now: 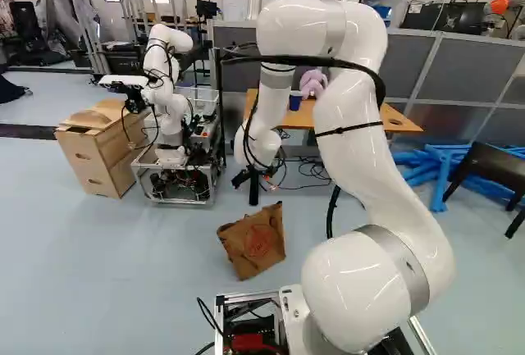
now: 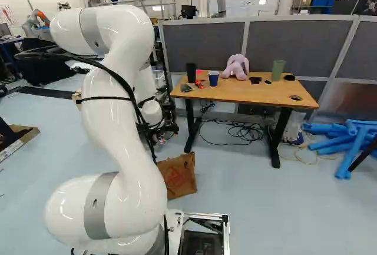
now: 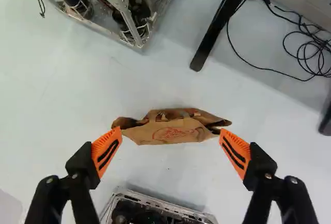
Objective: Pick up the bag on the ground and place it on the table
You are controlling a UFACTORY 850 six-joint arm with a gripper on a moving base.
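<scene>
- 1 brown paper bag [image 3: 176, 132] is on the floor, under the tool [image 3: 169, 133] and well apart from it; neither finger touches it.
- In the wrist view, it shows between the 2 spread orange pads and a little ahead, with its long axis running from 1 finger's side across to the other's.
- So the fingers would close along the bag's length, not across its thin mouth. A turn of the wrist before going down would probably suit the pinch better, with 1 finger on each broad face.
- The tool is released: both fingers stand wide apart, gripping nothing.
- The bag stands more or less upright, mouth upwards and partly open, with what look like handles at the top edge; the printed side faces the robot's base.
- The bench [image 2: 262, 93] is farther ahead of the base and to the right of the bag. On it are a blue cup [image 2: 213, 78], a pink plush toy [image 2: 236, 66] and a green container [image 2: 278, 70].
- I judge the task to be at the approach, with the lift and the carry to come.
- Thin paper may crumple or tip if 1 finger lands first, and the bench leg [image 3: 212, 40] calls for care on the way over.
</scene>
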